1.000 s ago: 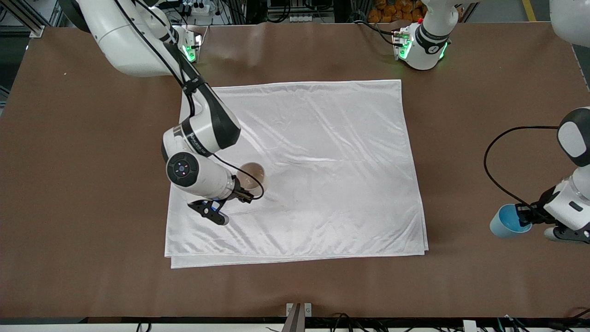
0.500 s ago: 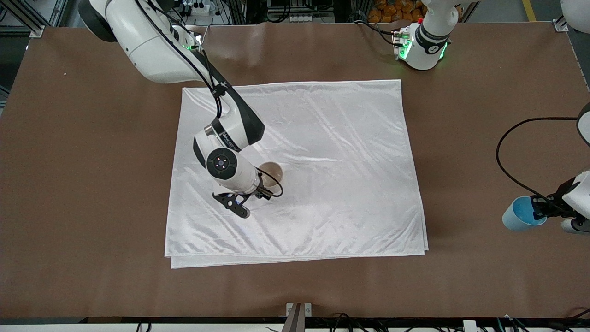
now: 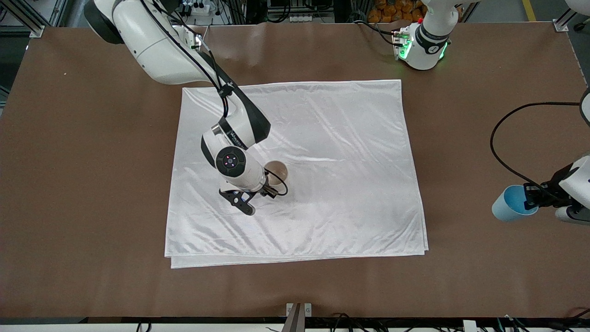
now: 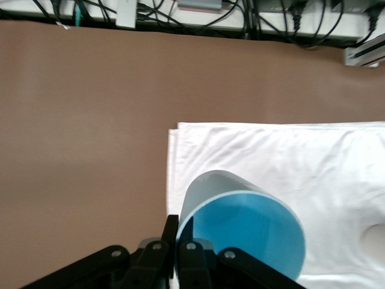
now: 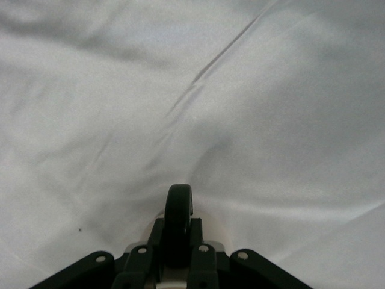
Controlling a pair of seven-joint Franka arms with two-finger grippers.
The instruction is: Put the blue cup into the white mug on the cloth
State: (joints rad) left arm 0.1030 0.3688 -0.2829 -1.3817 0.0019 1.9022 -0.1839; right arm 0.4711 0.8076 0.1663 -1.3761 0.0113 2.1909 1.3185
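The blue cup is held tilted by its rim in my left gripper, over the bare brown table at the left arm's end, clear of the cloth. In the left wrist view my left gripper pinches the rim of the blue cup. My right gripper is shut on the black handle of the white mug, low over the cloth toward the right arm's end. The right wrist view shows my right gripper around the handle. I cannot tell whether the mug rests on the cloth.
The brown table surrounds the cloth. The cloth's doubled edge lies nearest the front camera. A black cable loops from the left arm above the table. The cloth also shows in the left wrist view and the right wrist view.
My right gripper has carried the white mug toward the middle of the cloth. My left gripper has shifted with the blue cup, which now stands higher in the front view and more tilted.
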